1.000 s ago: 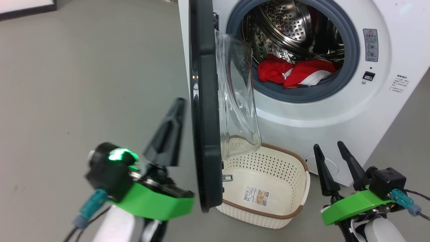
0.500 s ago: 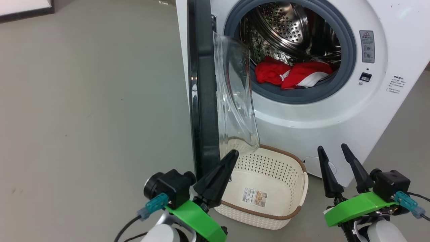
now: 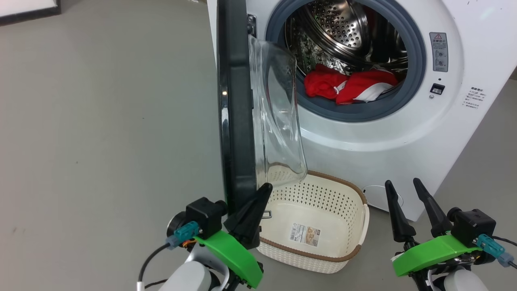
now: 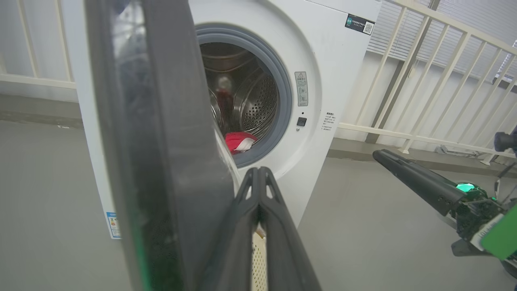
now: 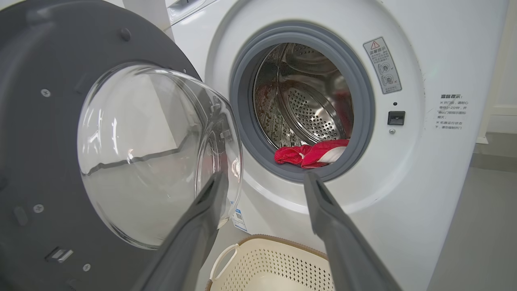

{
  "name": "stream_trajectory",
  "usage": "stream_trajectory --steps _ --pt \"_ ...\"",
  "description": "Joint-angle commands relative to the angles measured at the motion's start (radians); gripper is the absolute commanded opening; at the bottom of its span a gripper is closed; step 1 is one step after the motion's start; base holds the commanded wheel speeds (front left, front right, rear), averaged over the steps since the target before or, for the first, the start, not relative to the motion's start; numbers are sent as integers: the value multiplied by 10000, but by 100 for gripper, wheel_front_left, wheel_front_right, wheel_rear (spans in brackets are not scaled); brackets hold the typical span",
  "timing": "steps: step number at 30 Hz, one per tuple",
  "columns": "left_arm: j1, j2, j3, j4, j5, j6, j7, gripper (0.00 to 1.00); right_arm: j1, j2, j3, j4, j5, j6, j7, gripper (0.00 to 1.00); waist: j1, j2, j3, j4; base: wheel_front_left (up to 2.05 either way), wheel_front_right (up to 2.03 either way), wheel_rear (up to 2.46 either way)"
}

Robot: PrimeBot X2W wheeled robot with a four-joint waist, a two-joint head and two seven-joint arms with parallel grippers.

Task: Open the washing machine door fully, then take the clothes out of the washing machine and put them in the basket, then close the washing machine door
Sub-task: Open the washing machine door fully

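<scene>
Head view: warning-triangle label [image 3: 438, 51] on washing machine [image 3: 363, 137], paper label [image 3: 306, 235] in basket [image 3: 323, 194]; left fingers [image 3: 250, 218] together, right fingers [image 3: 398, 220] apart.

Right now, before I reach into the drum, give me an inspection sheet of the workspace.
Surface: smooth grey floor, faint marks.
Job's things: white front-loading washing machine; round black-rimmed glass door open; red clothes with white trim inside, near the front; cream perforated plastic basket below, no clothes inside.
Clutter: nothing seen.
Grippers: left gripper shut, beside door's lower rim, contact unclear; right gripper open, holding nothing.
Cables: dark cable with teal plug at each wrist.
Surroundings: white railing beside the machine.
</scene>
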Motion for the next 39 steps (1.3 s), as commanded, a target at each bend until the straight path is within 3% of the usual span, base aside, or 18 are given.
stream_trajectory --steps 1,9,27,39 --pt "-442 118 489 -85 -116 167 -144 0 -184 -14 157 -223 73 65 -91 100 0 -1 5 15 0 0 0" --pt "-394 244 1068 92 -322 688 -353 0 -182 -14 123 -160 82 65 -91 100 0 -1 178 289 0 0 0" --pt "-114 1174 2604 -179 -574 2134 -521 0 -694 -14 494 93 -192 65 -91 100 0 -1 896 541 0 0 0" --pt "-142 1551 3308 162 -766 2562 -575 0 -660 -14 365 32 -470 65 -91 100 0 -1 1196 545 0 0 0"
